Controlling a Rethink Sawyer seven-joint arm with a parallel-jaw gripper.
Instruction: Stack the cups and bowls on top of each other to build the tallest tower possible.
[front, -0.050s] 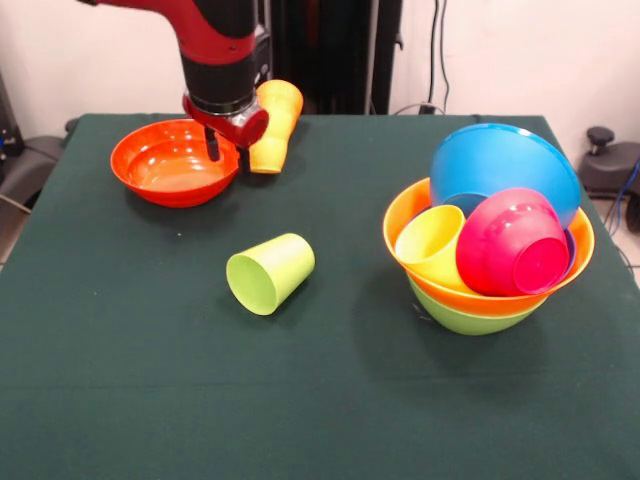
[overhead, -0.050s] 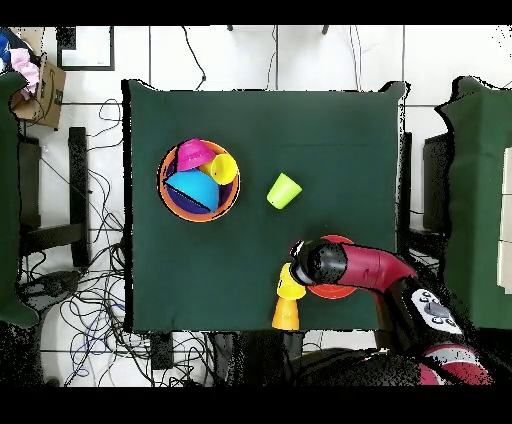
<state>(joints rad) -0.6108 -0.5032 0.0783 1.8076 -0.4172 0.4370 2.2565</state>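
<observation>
The gripper (front, -0.050s: 226, 143) is hovering over the red-orange bowl (front, -0.050s: 172, 162), whose rim is sitting between its parted, empty fingers (yellow-and-orange nested cups (front, -0.050s: 272, 127) lying at three o'clock).

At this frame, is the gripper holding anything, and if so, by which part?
No. The gripper hangs at the red-orange bowl's right rim, next to the yellow and orange cups, but no grasp on either shows.

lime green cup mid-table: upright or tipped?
Tipped. The lime green cup lies on its side on the green tablecloth, its open mouth facing the front camera, apart from the other cups and bowls.
</observation>
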